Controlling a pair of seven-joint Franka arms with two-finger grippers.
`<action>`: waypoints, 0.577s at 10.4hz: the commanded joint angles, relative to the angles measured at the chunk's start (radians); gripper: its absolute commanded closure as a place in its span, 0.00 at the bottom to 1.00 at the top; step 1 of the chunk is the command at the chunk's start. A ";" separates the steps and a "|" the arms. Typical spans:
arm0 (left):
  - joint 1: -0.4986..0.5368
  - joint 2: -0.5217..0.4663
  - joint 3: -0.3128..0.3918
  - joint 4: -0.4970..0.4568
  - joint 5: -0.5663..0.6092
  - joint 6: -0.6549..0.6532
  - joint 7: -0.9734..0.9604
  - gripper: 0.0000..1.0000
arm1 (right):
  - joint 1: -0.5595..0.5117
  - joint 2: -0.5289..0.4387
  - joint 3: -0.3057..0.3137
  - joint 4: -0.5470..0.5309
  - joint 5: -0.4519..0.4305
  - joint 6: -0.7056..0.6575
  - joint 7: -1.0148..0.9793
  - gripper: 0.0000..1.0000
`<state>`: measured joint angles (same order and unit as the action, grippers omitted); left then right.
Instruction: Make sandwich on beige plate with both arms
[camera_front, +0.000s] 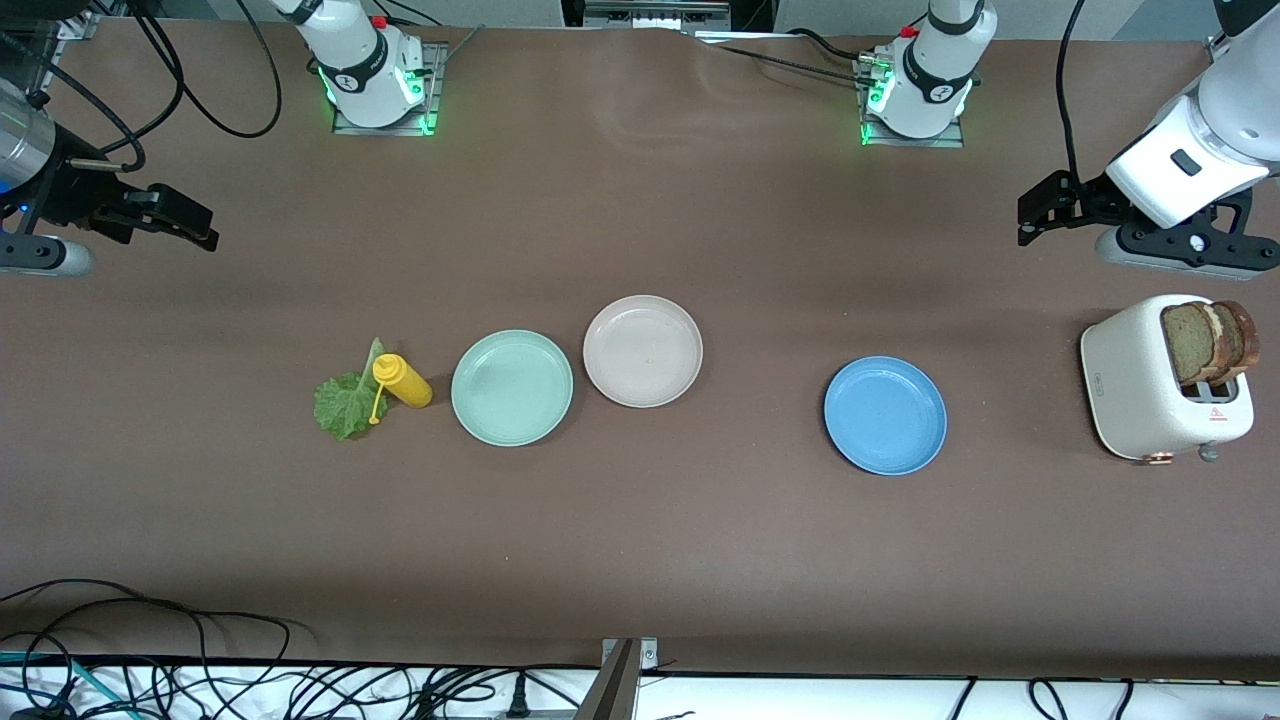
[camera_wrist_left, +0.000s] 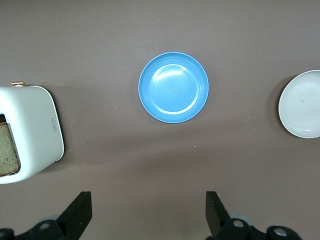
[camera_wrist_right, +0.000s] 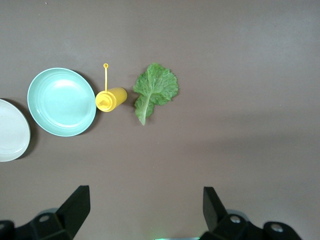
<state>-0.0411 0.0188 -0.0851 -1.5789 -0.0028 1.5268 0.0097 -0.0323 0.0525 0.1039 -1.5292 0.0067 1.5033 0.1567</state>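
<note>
both grippers hang in the air with their fingers spread wide and nothing between them. on the clock face of the front view, the left gripper sits at about three o'clock, over bare table at the left arm's end, and the right gripper at about nine o'clock, over bare table at the right arm's end. each arm waits there, touching nothing. the left wrist view shows its two black fingertips standing well apart, and the right wrist view shows the same of its own fingertips. the beige plate lies near the centre of the brown table, bare, with no food on it. the mint-green plate lies just beside it at about eight o'clock from it, their rims close but apart. the blue plate lies well apart from the beige one, at about four o'clock from it, toward the left arm's end. the two bread slices stand upright in the slots of the white toaster, which sits at about three o'clock from the blue plate. the lettuce leaf lies flat on the table at about nine o'clock from the mint-green plate, and the yellow squeeze bottle stands upright between leaf and plate.
</note>
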 joint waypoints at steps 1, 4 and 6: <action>-0.003 0.012 0.004 0.028 -0.029 -0.020 0.015 0.00 | -0.003 -0.008 -0.012 0.007 0.007 -0.035 0.007 0.00; -0.002 0.012 0.001 0.025 -0.029 -0.020 0.012 0.00 | -0.003 -0.008 -0.013 0.008 0.007 -0.035 0.009 0.00; 0.009 0.009 0.001 0.025 -0.029 -0.020 0.019 0.00 | -0.003 -0.008 -0.010 0.006 -0.022 -0.037 -0.003 0.00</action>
<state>-0.0404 0.0210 -0.0867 -1.5789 -0.0029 1.5266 0.0097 -0.0339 0.0525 0.0913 -1.5292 0.0039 1.4855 0.1572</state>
